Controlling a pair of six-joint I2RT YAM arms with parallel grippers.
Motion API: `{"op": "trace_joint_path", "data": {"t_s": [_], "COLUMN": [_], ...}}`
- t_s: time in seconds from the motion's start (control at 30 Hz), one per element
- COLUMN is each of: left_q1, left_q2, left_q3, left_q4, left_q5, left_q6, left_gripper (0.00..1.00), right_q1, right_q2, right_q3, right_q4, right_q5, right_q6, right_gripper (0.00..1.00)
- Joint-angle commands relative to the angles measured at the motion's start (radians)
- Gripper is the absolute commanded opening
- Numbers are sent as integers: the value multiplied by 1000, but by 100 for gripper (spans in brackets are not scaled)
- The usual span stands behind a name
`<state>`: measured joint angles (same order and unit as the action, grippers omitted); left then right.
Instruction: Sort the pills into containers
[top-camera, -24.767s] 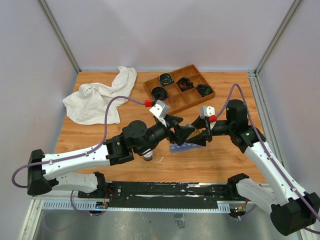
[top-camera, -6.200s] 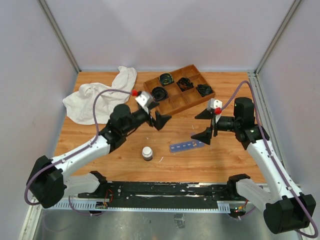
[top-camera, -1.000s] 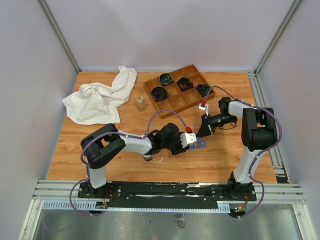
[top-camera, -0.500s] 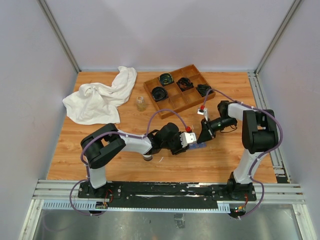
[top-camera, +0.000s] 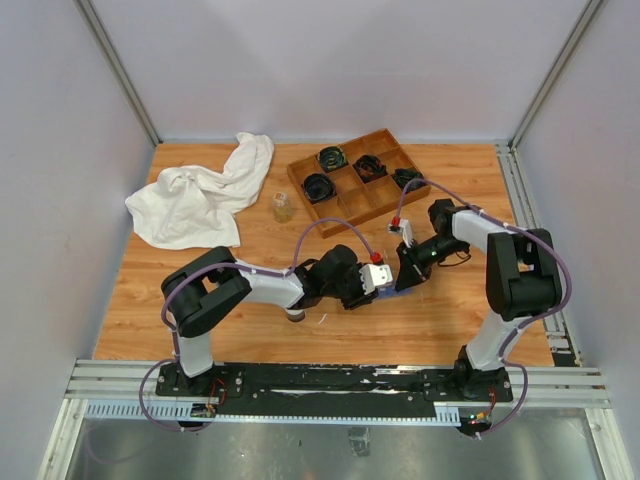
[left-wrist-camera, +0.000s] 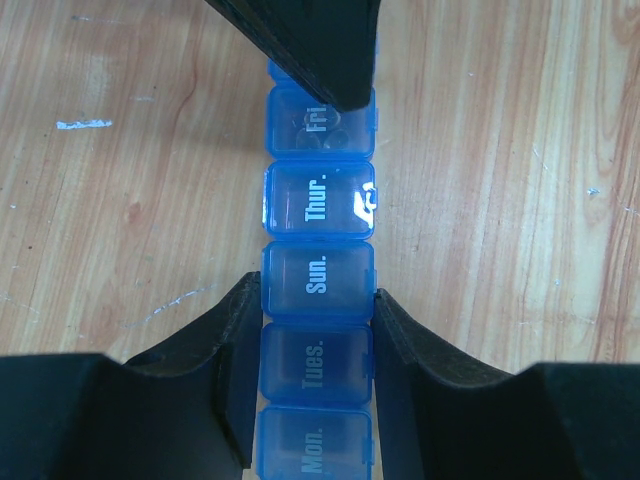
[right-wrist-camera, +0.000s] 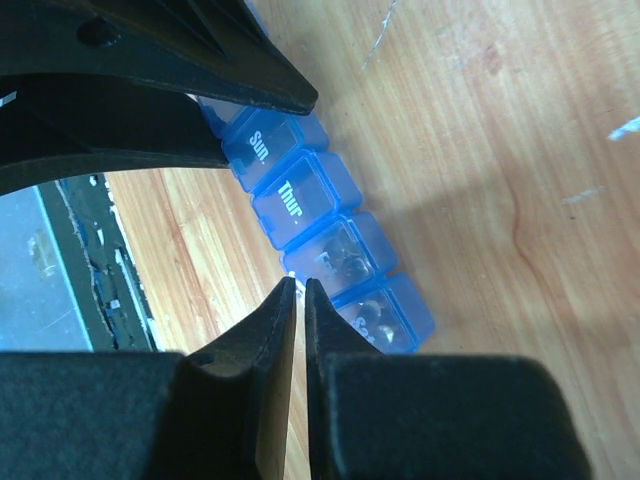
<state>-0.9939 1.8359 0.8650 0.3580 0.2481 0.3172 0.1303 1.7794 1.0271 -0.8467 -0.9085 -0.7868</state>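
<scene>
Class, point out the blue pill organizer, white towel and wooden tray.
blue pill organizer (left-wrist-camera: 318, 274), left wrist view, lid marked Sun.
white towel (top-camera: 190, 205), top view, middle folds.
wooden tray (top-camera: 350, 205), top view, bare compartment.

Straight down the middle of the frame runs the blue pill organizer, lids reading Fri., Thur., Sun., Tues., Mon. from top to bottom. The left pincer has it clamped, black fingers pressed against both sides around the Sun. and Tues. boxes. From the top edge, the right pincer pokes in, its dark tip over the Fri. lid. There's a white mark on the Thur. lid's right edge. Pale wooden surface all around.
</scene>
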Motion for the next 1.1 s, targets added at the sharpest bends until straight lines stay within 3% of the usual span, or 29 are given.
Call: {"op": "trace_joint_path", "data": {"t_s": [0.0,0.37,0.57,0.7,0.8,0.97,1.07], "left_q1": [8,8,8,8,8,8,8], "left_q2": [25,27,34,35,33,23,18], "left_q3": [12,21,28,23,22,24,31], "left_q4": [-5,-13,-18,-18,-20,-27,-36], "left_q5": [23,32,41,43,44,36,40], "left_q6": [-9,-6,-5,-6,-8,-8,-14], "left_gripper": [17,16,15,15,15,18,35], "right_q1": [14,30,55,54,47,22,-11], "right_q2": [-74,-142,41,45,-4,-59,-72], "right_q3": [-8,-26,-19,-30,-22,18,51], "right_q4": [15,4,79,134,111,-55,-152], "right_q5": [45,5,210,277,207,-58,-144], "right_q6": [-1,-30,77,121,98,-50,-142], "right_gripper": [9,8,5,3,5,15,19]}}
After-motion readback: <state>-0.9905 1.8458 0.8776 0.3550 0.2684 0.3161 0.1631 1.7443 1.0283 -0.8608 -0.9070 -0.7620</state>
